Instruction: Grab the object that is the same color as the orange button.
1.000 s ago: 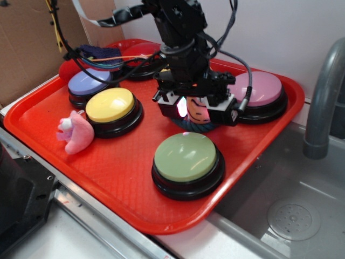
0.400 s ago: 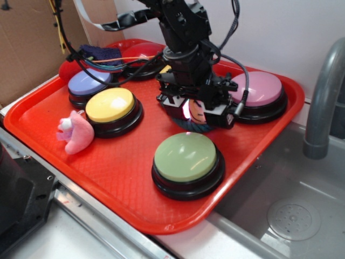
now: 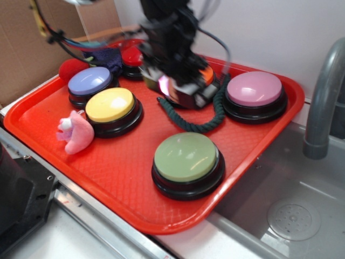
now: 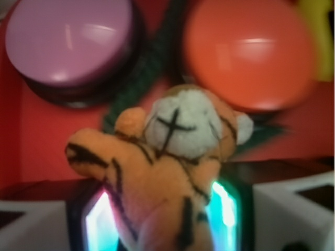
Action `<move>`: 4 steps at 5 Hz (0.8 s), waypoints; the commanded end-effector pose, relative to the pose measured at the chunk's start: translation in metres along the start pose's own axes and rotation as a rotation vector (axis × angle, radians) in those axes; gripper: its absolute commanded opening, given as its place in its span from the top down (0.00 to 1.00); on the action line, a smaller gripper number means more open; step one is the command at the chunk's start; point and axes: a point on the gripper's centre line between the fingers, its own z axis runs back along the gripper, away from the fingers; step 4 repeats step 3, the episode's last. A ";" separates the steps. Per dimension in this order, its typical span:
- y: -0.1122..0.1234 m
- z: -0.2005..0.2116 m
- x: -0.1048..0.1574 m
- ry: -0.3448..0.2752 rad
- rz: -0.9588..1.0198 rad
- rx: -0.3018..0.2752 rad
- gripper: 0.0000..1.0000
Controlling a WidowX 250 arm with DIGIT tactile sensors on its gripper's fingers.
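Observation:
In the wrist view my gripper (image 4: 162, 214) is shut on the orange striped tiger toy (image 4: 167, 157), which fills the space between the two glowing fingers (image 4: 99, 219). Its pale face points at the camera. Below it are the orange button (image 4: 251, 52) on the right and a pink button (image 4: 70, 42) on the left. In the exterior view my gripper (image 3: 175, 86) is blurred and hangs above the tray's back middle. It hides the toy and most of the orange button (image 3: 207, 75).
The red tray (image 3: 108, 167) holds green (image 3: 186, 156), yellow (image 3: 110, 105), lilac (image 3: 89, 81), pink (image 3: 254, 89) and red (image 3: 131, 55) buttons, a pink plush (image 3: 75, 132), a dark green rope (image 3: 194, 125) and a yellow banana (image 4: 318, 36). A sink with a grey faucet (image 3: 323, 102) lies right.
My gripper has risen and moved a little left with the tiger toy in it. The dark green rope under it has come into view.

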 end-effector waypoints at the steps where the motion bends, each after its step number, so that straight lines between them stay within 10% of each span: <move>1: 0.051 0.066 -0.031 0.041 0.022 0.082 1.00; 4: 0.075 0.076 -0.049 -0.001 0.176 0.168 1.00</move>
